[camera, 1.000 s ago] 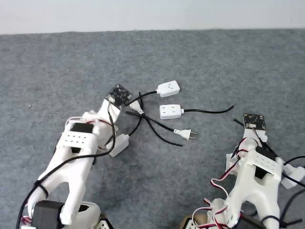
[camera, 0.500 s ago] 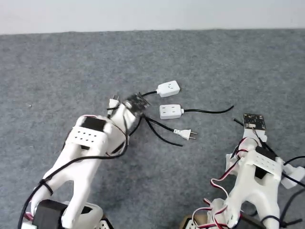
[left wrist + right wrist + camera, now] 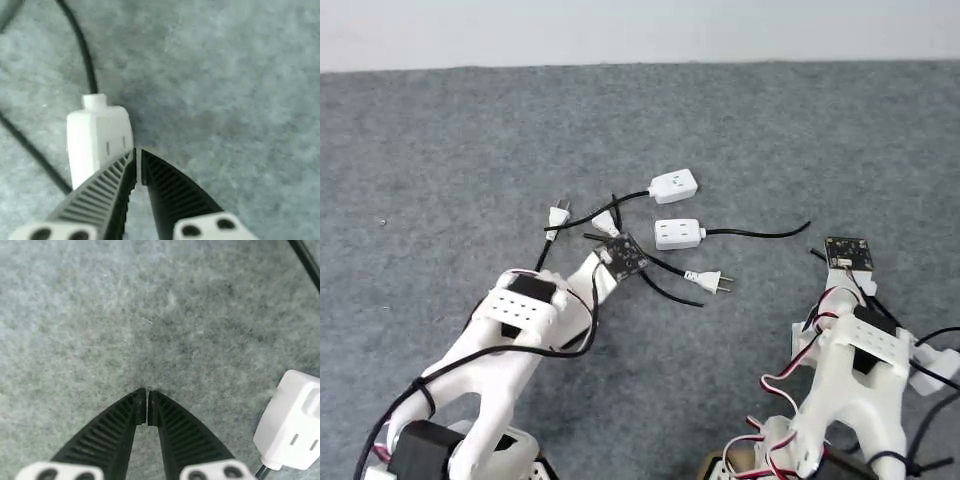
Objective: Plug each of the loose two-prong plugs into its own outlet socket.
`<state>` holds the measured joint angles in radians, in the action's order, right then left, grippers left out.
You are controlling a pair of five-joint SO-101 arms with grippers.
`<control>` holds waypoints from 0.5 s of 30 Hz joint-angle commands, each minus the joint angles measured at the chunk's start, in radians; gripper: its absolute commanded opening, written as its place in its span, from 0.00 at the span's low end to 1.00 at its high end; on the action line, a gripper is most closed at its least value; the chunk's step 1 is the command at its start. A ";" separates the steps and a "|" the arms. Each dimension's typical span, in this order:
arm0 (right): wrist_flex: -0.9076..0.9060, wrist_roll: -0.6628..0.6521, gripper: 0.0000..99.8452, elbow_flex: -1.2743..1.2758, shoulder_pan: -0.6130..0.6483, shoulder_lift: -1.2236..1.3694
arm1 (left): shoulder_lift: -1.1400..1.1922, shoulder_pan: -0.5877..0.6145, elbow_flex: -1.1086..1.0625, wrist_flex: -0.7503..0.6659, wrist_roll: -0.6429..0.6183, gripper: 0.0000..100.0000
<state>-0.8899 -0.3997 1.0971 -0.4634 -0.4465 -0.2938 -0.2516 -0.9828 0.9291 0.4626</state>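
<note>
Two white outlet sockets [image 3: 673, 184] [image 3: 678, 233] lie mid-table with black cords. One two-prong plug [image 3: 558, 214] rests left of them, a second plug [image 3: 708, 281] to the lower right. A small white piece [image 3: 605, 222] sits among the crossed cords. My left arm [image 3: 525, 310] ends just below that tangle. My left gripper [image 3: 138, 152] is shut and empty, its tips beside a white slotted socket [image 3: 97, 140]. My right gripper [image 3: 147, 393] is shut and empty over bare carpet, with a white socket [image 3: 292, 422] off to one side.
Grey carpet [image 3: 440, 150] covers the table, with a pale wall along the far edge. Black cords [image 3: 650, 275] cross between the sockets and the plugs. One cord [image 3: 760, 234] trails right toward my right arm [image 3: 855, 365].
My left arm swung right and drew back toward the near side, uncovering the plug on the left. The right arm barely moved.
</note>
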 commanded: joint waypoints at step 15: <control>0.016 -0.011 0.01 -0.008 0.012 -0.022 | -0.025 0.161 0.076 -0.064 0.089 0.01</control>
<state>-0.8899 -0.3997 1.0971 -0.4634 -0.4465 -0.2938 -0.1013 -0.9475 0.8876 0.5347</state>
